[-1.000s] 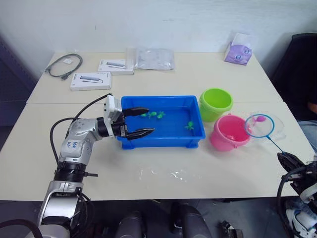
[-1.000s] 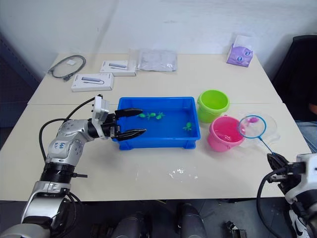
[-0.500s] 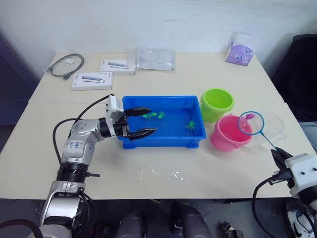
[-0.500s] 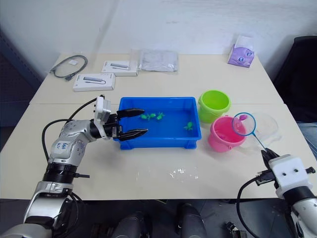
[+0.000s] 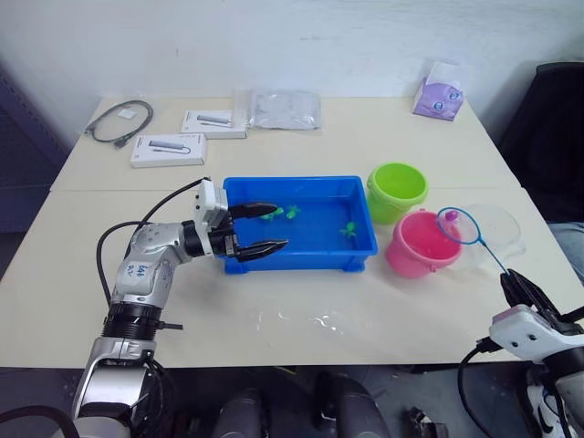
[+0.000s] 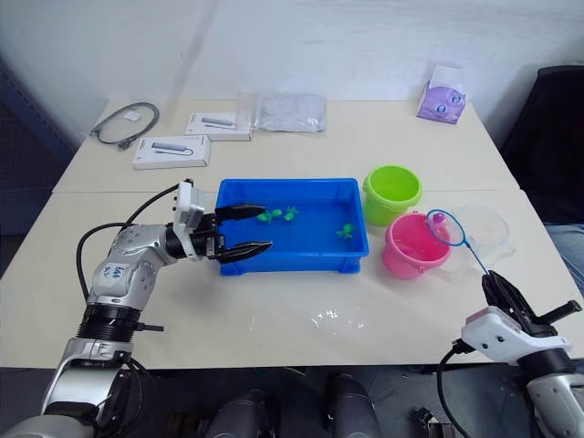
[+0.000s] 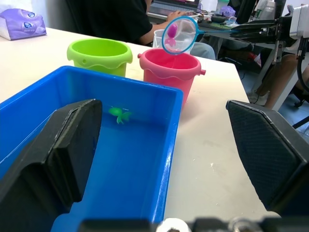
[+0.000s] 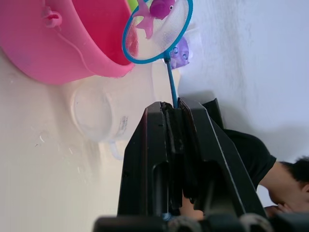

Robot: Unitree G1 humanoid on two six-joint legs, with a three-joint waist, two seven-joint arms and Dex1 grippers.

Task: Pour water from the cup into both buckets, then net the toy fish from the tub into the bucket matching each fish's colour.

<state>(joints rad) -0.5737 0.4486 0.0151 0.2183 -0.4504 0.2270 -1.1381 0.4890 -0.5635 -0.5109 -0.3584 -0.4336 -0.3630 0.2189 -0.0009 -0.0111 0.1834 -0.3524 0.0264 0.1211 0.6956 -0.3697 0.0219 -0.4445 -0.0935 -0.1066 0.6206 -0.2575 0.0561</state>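
Note:
The blue tub [image 5: 292, 182] sits mid-table with green toy fish [image 5: 293, 212] in it, another fish [image 7: 119, 114] near its right end. My left gripper [image 5: 281, 226] is open, one finger over the tub's left end and the other in front of its near wall. The lime green bucket [image 5: 398, 190] and the pink bucket [image 5: 420, 246] stand right of the tub, and the clear cup [image 5: 500, 233] is beside the pink one. My right gripper [image 8: 176, 108] is shut on the net's thin handle. The net [image 5: 459, 225] hovers tilted at the pink bucket's right rim, holding a pink fish [image 8: 157, 9].
Spilled water [image 5: 319, 321] lies on the table in front of the tub. Two white boxes [image 5: 167, 151], a grey cable [image 5: 119, 120], a plastic bag [image 5: 285, 108] and a purple tissue pack [image 5: 438, 96] line the far side. A person [image 7: 120, 19] sits beyond the table's right end.
The net has moved left from over the cup to the pink bucket's rim and its hoop has tilted. My right gripper turned, barely shifting. The left arm has barely moved.

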